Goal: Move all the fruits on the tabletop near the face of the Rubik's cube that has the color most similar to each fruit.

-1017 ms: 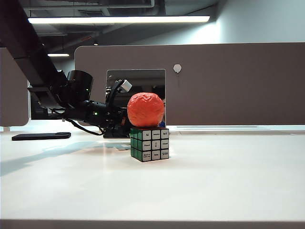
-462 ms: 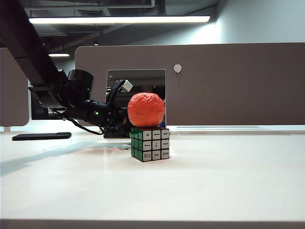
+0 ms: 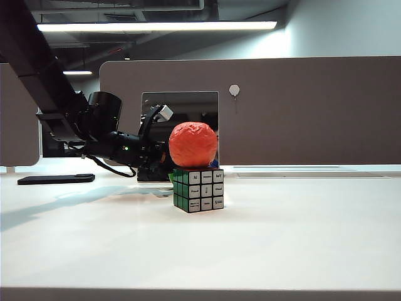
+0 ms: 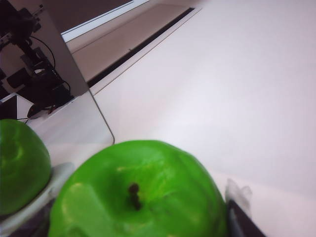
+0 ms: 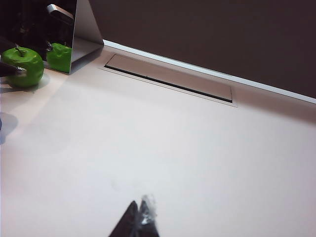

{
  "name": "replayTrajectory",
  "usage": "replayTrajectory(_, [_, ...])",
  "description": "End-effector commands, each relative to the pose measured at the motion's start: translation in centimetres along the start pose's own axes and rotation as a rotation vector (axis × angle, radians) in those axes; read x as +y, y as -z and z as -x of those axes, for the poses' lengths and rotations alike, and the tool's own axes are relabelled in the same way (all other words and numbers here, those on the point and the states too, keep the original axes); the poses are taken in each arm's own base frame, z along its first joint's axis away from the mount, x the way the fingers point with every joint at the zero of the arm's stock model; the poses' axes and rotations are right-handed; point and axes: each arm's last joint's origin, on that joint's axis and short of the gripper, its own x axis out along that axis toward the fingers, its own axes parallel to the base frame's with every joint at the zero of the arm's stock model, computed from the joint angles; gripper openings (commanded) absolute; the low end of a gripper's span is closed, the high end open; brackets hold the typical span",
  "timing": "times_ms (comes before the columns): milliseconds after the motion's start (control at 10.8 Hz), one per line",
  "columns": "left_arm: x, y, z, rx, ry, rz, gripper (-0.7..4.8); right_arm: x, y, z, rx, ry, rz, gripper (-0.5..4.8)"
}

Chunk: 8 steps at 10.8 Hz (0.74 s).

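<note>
mirror panel (image 3: 188, 106): upright at centre, against the partition, reflecting a green shape
partition (image 3: 301, 106): grey-brown wall across the back
phone (image 3: 56, 179): flat dark slab, left edge
ceiling light (image 3: 156, 26): long bright strip, top
cable slot (image 5: 168, 81): long recessed strip, upper middle

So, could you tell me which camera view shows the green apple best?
The left wrist view: the green apple fills the foreground, stem visible, between the left gripper's fingers. The right wrist view shows it small and far off beside a mirror panel; the exterior view barely shows it, behind the Rubik's cube.

A glossy green apple (image 4: 140, 190) fills the foreground, stem up, on the white tabletop (image 4: 237, 89). Just beside it a mirror panel (image 4: 59, 98) shows its reflection.
</note>
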Motion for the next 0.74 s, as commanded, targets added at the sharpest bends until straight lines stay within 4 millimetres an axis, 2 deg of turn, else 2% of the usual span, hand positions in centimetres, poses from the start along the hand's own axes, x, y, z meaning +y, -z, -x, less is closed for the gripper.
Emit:
replayTrajectory(92, [0.7,0.7,0.9,0.034,-0.029,0.083,3.34,-0.1,-0.1,0.0,-0.009,0.018,-0.008,-0.01])
replayTrajectory(185, [1.4,0.7,1.9,0.026,-0.038,0.109,3.34,-0.1,-0.1,0.0,-0.008,0.018,-0.008,-0.01])
replayTrajectory(462, [1.5,0.9,2.3,0.041,-0.035,0.137,3.34,-0.1,-0.1,0.0,-0.008,0.018,-0.008,-0.01])
replayTrajectory(740, [1.2,1.9,2.7,0.106,0.007,0.196,3.35,-0.1,-0.1,0.0,-0.008,0.018,-0.008,-0.01])
